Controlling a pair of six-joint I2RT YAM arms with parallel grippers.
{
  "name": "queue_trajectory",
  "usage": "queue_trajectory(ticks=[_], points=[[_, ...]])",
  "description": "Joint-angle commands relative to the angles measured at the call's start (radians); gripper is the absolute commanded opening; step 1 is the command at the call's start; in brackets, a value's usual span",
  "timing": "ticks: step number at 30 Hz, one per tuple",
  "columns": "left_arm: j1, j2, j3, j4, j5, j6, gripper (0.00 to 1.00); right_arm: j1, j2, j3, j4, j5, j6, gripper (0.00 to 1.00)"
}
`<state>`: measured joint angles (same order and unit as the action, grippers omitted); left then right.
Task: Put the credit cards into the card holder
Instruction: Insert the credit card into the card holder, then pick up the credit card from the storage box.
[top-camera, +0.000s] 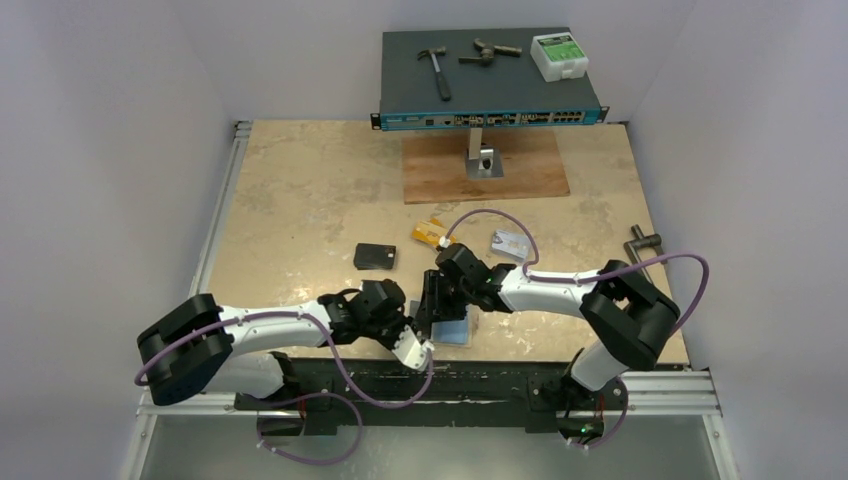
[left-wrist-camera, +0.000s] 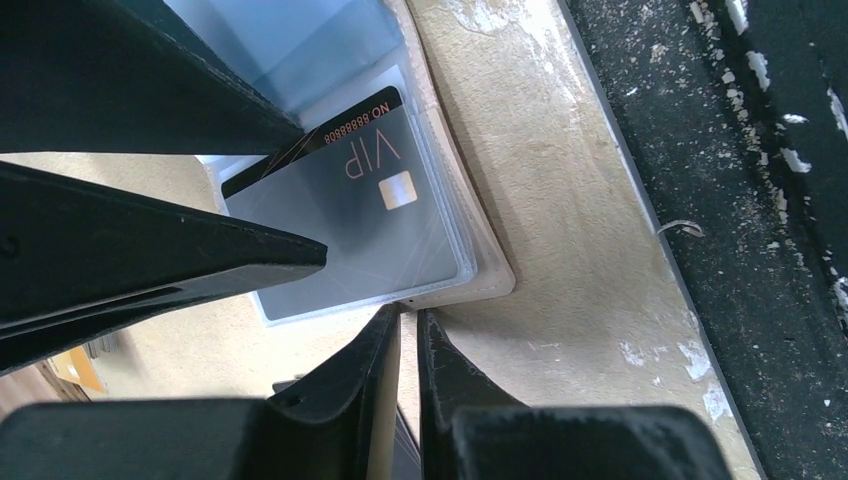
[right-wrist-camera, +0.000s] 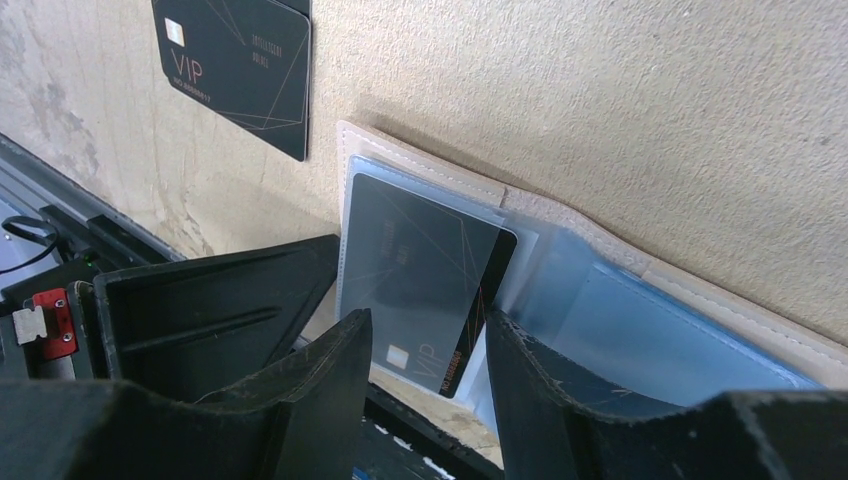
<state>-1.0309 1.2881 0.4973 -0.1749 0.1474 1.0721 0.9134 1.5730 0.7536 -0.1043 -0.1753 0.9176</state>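
Observation:
The pale tan card holder (top-camera: 455, 330) (left-wrist-camera: 490, 270) (right-wrist-camera: 440, 165) lies open near the table's front edge, its clear and blue pockets facing up. A black VIP credit card (left-wrist-camera: 340, 125) (right-wrist-camera: 420, 270) sits mostly inside a clear pocket, one dark strip sticking out. My right gripper (top-camera: 437, 300) (right-wrist-camera: 428, 318) is open, its fingers either side of that card's free end. My left gripper (top-camera: 425, 340) (left-wrist-camera: 410, 315) is shut, empty, tips at the holder's near edge. Farther back lie an orange card (top-camera: 430, 233), a silvery card (top-camera: 510, 243) and another black card (top-camera: 375, 256) (right-wrist-camera: 240, 60).
A network switch (top-camera: 490, 105) on a stand over a wooden board (top-camera: 485, 170) fills the back, with a hammer (top-camera: 437, 70) on top. A metal clamp (top-camera: 643, 240) sits at the right edge. The black front rail (left-wrist-camera: 720, 200) runs just beside the holder.

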Motion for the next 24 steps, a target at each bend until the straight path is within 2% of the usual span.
queue_trajectory(ticks=[1,2,6,8,13,20,22,24], points=[[-0.008,0.007,0.014,0.038,-0.007,-0.029,0.12,0.014,-0.014,0.032,0.032,-0.042,-0.002,0.45],[-0.006,-0.001,0.015,0.032,-0.007,-0.035,0.15,0.013,-0.02,0.026,0.035,-0.051,0.004,0.46],[-0.004,-0.053,0.044,-0.053,-0.007,-0.084,0.41,-0.014,-0.057,0.016,0.007,-0.025,-0.006,0.51],[0.008,-0.078,0.074,-0.119,0.007,-0.118,0.47,-0.03,-0.082,0.009,-0.005,-0.017,-0.013,0.52],[0.082,-0.112,0.145,-0.237,0.067,-0.16,0.52,-0.072,-0.146,-0.012,-0.047,-0.004,-0.033,0.56],[0.256,-0.138,0.297,-0.402,0.232,-0.21,0.52,-0.166,-0.22,0.031,-0.117,0.032,-0.086,0.58],[0.327,-0.132,0.346,-0.413,0.282,-0.247,0.52,-0.21,-0.22,0.085,-0.15,0.051,-0.128,0.61],[0.378,-0.112,0.403,-0.399,0.315,-0.285,0.54,-0.249,-0.2,0.148,-0.179,0.082,-0.173,0.71]])
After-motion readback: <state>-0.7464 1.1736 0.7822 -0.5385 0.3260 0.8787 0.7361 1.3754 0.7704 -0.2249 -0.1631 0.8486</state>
